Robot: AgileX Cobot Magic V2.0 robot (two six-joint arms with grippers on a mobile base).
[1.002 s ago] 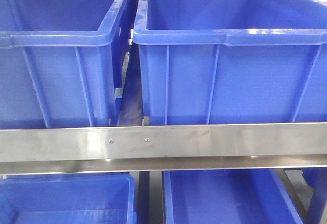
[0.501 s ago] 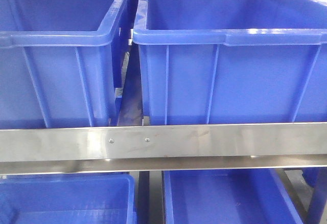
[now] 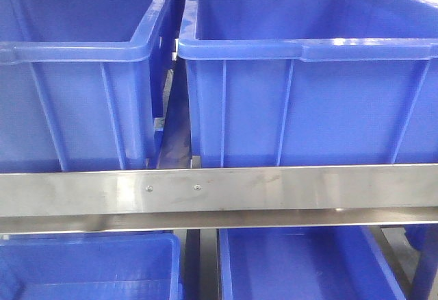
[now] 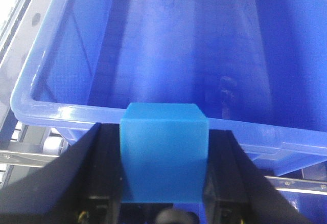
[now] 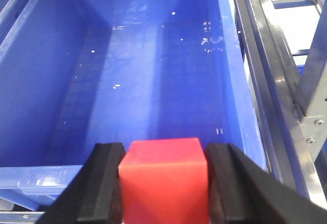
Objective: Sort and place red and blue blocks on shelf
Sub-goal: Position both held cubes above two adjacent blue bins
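Two hands are each carrying one cube. Left hand point(image 4: 163, 183) is clamping the small matte bright-blue cube point(image 4: 163, 152) between black pads, low centre of the left wrist view, hovering just short of the near rim of a large glossy blue plastic bin point(image 4: 66, 112). Right hand point(image 5: 164, 183) is clamping the small matte bright-red cube point(image 5: 164, 178) the same way, low centre of the right wrist view, just over the near rim of a second smooth blue plastic bin point(image 5: 153, 81) with a speckled, gridded floor. Judging by the poses, each cube is being held above a separate bin so colours stay sorted on release. Front view is showing the brushed stainless-steel shelf point(image 3: 219, 189), its flat rail with two small screws crossing lower centre, ribbed bins sitting above and below; neither hand is appearing there.
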